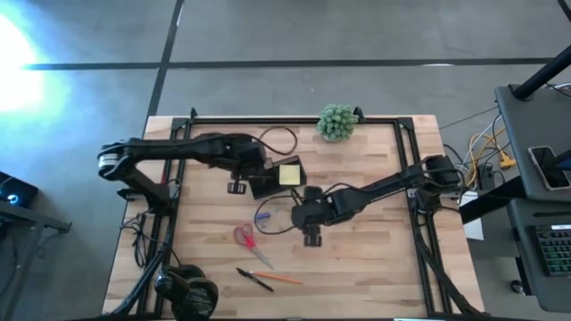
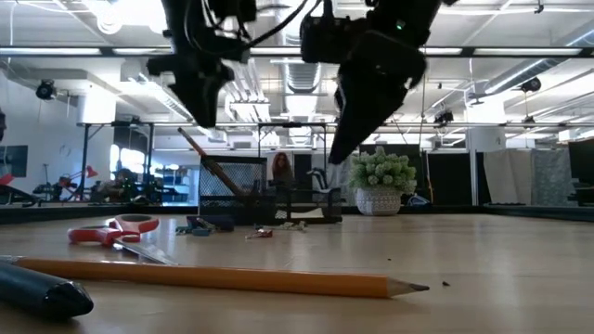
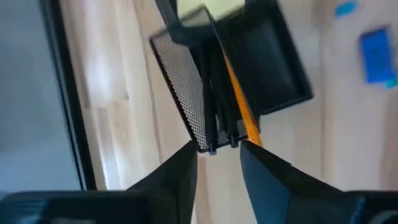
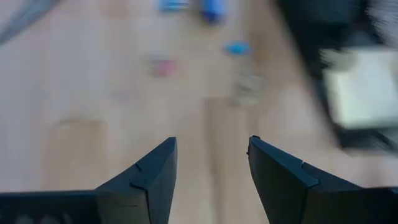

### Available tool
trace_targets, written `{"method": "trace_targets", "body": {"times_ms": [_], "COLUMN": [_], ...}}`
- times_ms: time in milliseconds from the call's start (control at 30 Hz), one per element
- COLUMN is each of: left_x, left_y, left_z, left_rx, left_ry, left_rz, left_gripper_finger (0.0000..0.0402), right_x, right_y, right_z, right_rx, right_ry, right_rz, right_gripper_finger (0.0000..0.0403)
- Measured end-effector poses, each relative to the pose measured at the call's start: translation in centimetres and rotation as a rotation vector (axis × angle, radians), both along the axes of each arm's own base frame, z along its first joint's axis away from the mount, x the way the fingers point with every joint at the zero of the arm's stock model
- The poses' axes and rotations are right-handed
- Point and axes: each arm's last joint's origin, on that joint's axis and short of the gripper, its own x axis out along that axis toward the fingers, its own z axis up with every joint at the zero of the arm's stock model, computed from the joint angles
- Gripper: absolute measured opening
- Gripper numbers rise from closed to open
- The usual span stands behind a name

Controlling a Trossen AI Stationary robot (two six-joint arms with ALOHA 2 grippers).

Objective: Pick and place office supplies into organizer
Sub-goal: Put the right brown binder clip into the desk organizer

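Observation:
The black mesh organizer (image 1: 266,185) stands mid-table with the yellow sticky-note pad (image 1: 290,174) in one compartment. In the left wrist view, black pens (image 3: 214,93) and an orange pencil (image 3: 239,99) lie in another compartment of the organizer (image 3: 183,81). My left gripper (image 3: 217,152) is open just in front of the pens' ends. My right gripper (image 4: 211,155) is open above bare table beside the organizer, near small blue items (image 1: 263,216). Red-handled scissors (image 1: 244,237), a black pen (image 1: 252,278) and an orange pencil (image 1: 284,280) lie flat nearer the near edge.
A green ball-shaped plant (image 1: 337,120) stands at the far edge. Black headphones (image 1: 187,291) sit at the near left corner. A cable (image 1: 277,135) loops behind the organizer. The table's right half is mostly bare wood.

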Motion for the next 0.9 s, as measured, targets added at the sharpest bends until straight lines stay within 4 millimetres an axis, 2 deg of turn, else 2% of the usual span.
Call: {"method": "trace_targets", "body": {"times_ms": [233,367,467,633,900], "left_x": [-3.8,-6.6,-8.3,-9.8,-9.8], "left_y": [-1.9,-3.7,-5.0,-6.4,-6.8], "left_z": [4.5,6.9,8.0,8.7,6.9], "left_rx": [-0.076,-0.167,-0.245,-0.319,-0.330], "left_ry": [-0.252,-0.423,-0.510,-0.586,-0.551], "left_rz": [0.123,0.216,0.256,0.288,0.334], "left_gripper_finger": [0.0148,0.0152,0.0153,0.0153,0.0153], "right_x": [0.3,1.2,1.6,2.6,3.4], "right_y": [-3.3,-6.3,-8.0,-8.8,-8.4], "right_z": [-1.5,-2.6,-3.3,-4.1,-5.3], "right_rx": [-0.058,0.063,0.064,0.110,0.110], "right_ry": [0.039,0.026,0.041,0.057,0.071], "right_rz": [0.204,0.194,0.183,0.257,0.291], "right_gripper_finger": [0.0187,0.0184,0.0176,0.0163,0.0150]}}
